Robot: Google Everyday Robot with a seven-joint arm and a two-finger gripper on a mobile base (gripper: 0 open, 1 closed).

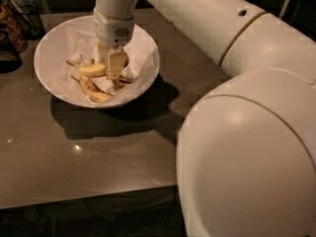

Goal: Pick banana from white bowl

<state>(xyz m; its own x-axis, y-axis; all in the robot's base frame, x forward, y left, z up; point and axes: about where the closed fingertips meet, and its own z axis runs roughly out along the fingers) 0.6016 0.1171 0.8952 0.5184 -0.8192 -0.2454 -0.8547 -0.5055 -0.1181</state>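
The white bowl (49,58) stands on the brown table at the back left, lined with crumpled white paper. My gripper (111,65) reaches down into it from above. Its fingers (117,65) are closed on the right end of the thick yellow banana (92,71), which lies about level just above the paper. Thinner yellow-brown banana pieces (95,92) lie below it near the bowl's front wall. The banana's end inside the grip is hidden.
My arm's large white shell (247,147) fills the right side and foreground. Dark objects and a wire holder (15,23) stand at the far left behind the bowl. The table's front edge (84,194) runs across the lower left.
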